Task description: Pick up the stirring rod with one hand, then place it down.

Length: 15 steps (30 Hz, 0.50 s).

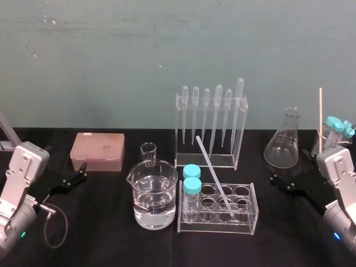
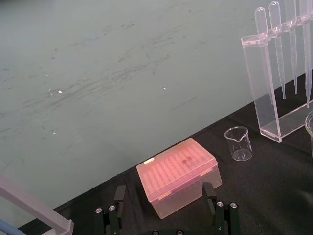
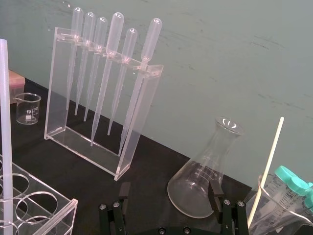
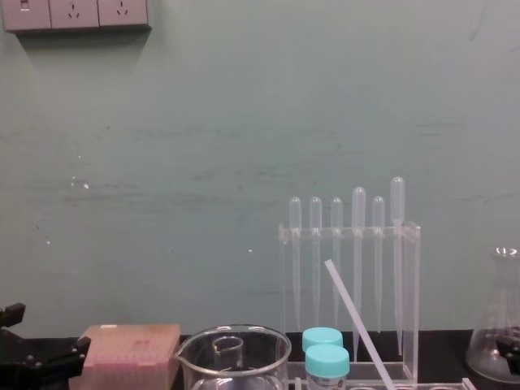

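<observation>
Head camera looks down on the table (image 1: 111,239), chest level across it; both wrists see the pipette rack (image 1: 206,161).

The left gripper (image 1: 82,171) and right gripper (image 1: 288,164) are black, backed by pale grey box housings (image 1: 25,161). Silver screws (image 2: 108,208) stud the finger bases; a dark cable (image 1: 58,231) loops off the left wrist.
</observation>
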Tool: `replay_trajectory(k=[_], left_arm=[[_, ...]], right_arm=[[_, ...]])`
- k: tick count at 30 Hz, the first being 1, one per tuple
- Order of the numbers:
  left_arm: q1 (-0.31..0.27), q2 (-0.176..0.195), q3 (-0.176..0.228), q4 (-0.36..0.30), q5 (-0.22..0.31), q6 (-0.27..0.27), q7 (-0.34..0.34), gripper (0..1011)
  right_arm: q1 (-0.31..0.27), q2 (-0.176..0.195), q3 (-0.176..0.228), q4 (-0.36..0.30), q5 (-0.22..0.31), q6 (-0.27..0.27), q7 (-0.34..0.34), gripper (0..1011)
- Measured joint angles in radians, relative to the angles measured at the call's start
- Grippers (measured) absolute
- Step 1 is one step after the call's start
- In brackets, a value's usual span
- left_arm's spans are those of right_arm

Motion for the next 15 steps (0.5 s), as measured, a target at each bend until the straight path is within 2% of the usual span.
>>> replay_trajectory(k=[15], left_arm=[[0.0, 0.0, 0.0, 0.0, 0.0, 0.0, 0.0, 1000]], right_arm=[[0.0, 0.0, 0.0, 0.0, 0.0, 0.0, 0.0, 1000]])
